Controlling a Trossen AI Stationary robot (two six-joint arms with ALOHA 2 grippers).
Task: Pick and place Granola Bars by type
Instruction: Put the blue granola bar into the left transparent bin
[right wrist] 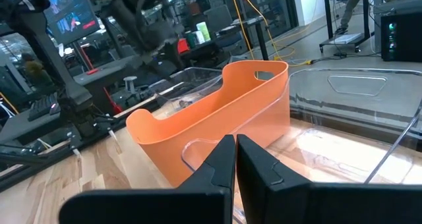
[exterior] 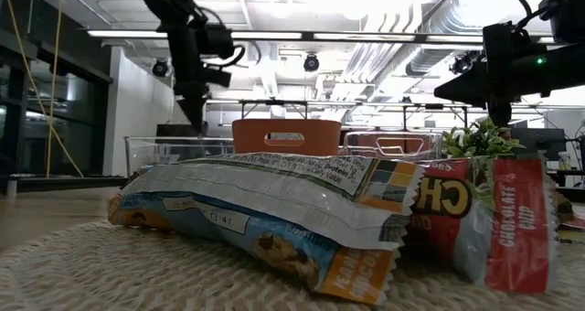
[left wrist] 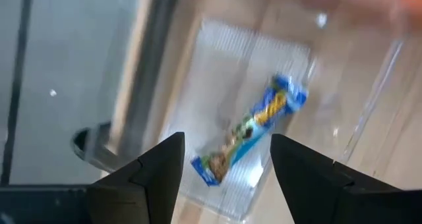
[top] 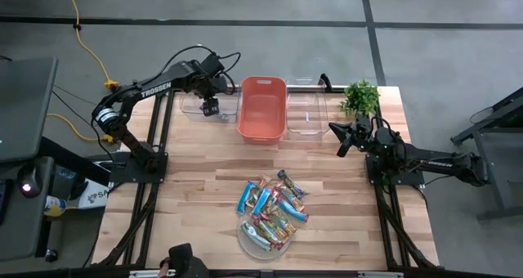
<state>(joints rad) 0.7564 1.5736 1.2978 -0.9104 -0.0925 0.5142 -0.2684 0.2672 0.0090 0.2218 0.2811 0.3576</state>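
Observation:
Several granola bars (top: 272, 204) in blue, red-and-blue and tan wrappers lie piled on a round rope mat (top: 255, 239) near the table's front edge; they fill the low view (exterior: 274, 201). One blue-wrapped bar (left wrist: 254, 128) lies flat on the floor of a clear bin (top: 196, 108) at the far left. My left gripper (top: 211, 108) hangs open above that bin, pointing steeply down, its fingers (left wrist: 165, 165) clear of the bar. My right gripper (top: 341, 139) waits at the right, level, shut (right wrist: 235, 145) and holding nothing.
An orange bin (top: 261, 106) stands at the far middle, with a second clear bin (top: 306, 114) to its right. A small green plant (top: 360, 96) sits at the far right corner. Bare wooden table lies between the bins and the mat.

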